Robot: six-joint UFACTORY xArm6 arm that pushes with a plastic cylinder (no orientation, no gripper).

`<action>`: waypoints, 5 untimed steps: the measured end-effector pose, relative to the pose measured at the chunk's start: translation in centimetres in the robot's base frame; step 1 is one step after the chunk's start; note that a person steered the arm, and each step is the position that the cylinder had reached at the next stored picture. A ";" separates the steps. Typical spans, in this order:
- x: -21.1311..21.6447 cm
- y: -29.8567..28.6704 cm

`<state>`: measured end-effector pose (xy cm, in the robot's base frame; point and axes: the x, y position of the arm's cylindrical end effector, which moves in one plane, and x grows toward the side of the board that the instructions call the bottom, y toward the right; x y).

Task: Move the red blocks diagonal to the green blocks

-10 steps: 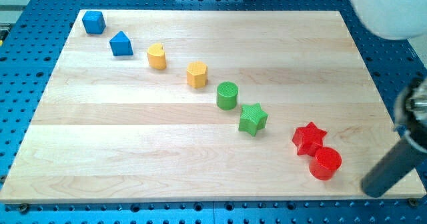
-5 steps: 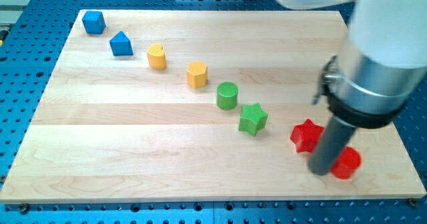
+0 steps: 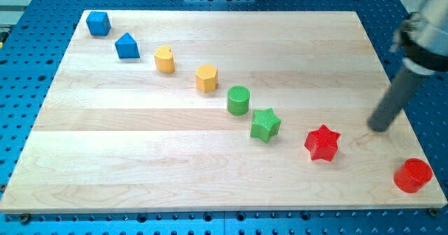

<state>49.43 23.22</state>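
Camera view: taking the green star [image 3: 265, 124] as landmark, the green cylinder [image 3: 238, 100] sits just up-left of it and the red star [image 3: 323, 143] down-right, on the same diagonal. The red cylinder [image 3: 412, 175] lies well off to the right and lower, at the board's [image 3: 140, 165] corner edge. My tip [image 3: 379, 128] stands right of the red star, above the red cylinder, touching neither. There are no jaws: the arm ends in a rod. Judged step: repositioning; next, push the red cylinder left toward the diagonal. No writing legible.
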 end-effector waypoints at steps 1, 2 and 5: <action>0.1 -5.3; 0.1 -8.3; 3.9 -9.3</action>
